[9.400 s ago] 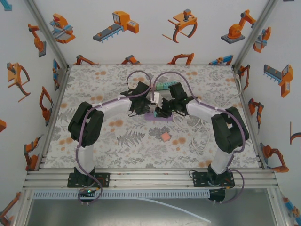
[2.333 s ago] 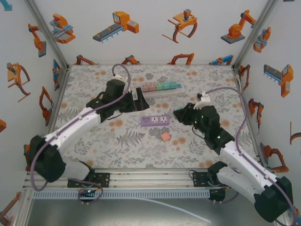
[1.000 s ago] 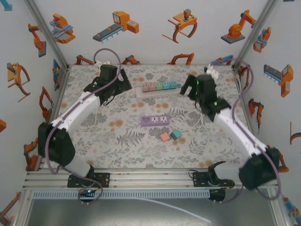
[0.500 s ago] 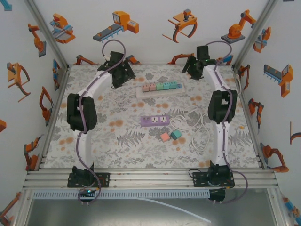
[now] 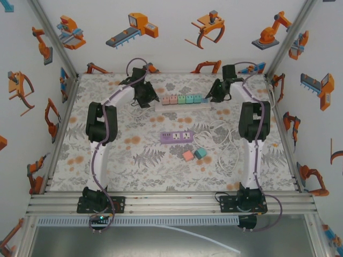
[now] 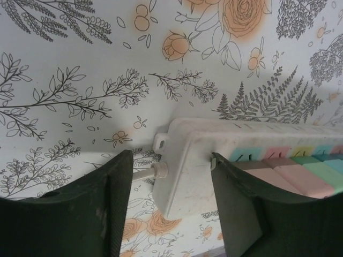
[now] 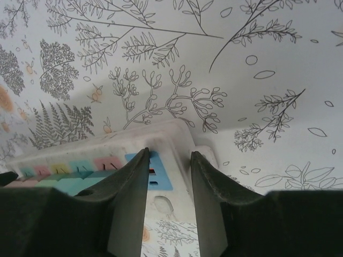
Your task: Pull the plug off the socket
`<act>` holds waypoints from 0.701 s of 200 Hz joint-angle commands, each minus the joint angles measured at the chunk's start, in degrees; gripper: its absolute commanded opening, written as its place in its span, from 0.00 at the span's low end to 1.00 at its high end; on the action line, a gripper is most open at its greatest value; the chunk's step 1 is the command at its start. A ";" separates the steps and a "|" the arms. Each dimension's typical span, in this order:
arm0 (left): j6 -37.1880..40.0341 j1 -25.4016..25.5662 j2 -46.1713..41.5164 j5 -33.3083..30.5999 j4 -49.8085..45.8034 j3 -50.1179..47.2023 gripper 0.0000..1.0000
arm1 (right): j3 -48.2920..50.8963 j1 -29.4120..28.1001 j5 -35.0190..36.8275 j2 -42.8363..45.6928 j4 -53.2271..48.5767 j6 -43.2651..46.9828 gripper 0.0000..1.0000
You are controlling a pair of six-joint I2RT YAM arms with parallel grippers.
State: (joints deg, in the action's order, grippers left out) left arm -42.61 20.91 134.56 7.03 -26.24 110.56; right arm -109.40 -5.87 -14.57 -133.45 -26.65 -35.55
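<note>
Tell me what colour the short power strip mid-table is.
The short power strip is purple, clearest in the top external view.

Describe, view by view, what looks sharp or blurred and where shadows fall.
Top external: evenly lit, sharp throughout. Left wrist: left gripper dark, soft-edged; power strip casts a shadow on the cloth. Right wrist: right gripper blurred up close, cloth print crisp.

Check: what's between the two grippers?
The long white power strip with pastel plug cubes spans left gripper to right gripper, top view.
</note>
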 commanded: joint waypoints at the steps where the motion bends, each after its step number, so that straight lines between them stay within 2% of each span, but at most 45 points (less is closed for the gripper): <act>1: 0.31 0.54 0.16 -0.17 -2.28 -2.76 0.50 | 3.72 -1.19 -1.34 1.23 -1.47 1.66 0.36; 31: 2.64 1.04 -2.49 0.50 -2.21 -7.71 0.42 | 7.78 -3.19 -0.90 3.37 -1.18 3.55 0.36; 78: 3.41 2.03 -11.57 0.02 1.56 -22.66 0.41 | 24.54 -6.12 -0.91 12.61 6.78 -1.66 0.36; 99: 4.73 1.88 -15.22 -2.11 1.75 -26.55 0.43 | 32.14 -6.17 0.65 17.74 10.57 -2.79 0.36; 125: 6.83 1.85 -17.20 -0.83 1.81 -26.50 0.46 | 29.96 -6.15 2.41 19.06 8.15 1.52 0.40; 140: 7.43 1.72 -18.52 -2.22 0.29 -25.10 0.46 | 27.43 -6.16 2.61 20.72 6.76 3.05 0.48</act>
State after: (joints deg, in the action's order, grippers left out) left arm -38.41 21.91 117.54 5.82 -20.27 85.03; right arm -79.18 -11.33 -12.69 -114.63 -15.86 -35.66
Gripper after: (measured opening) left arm 0.459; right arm 0.424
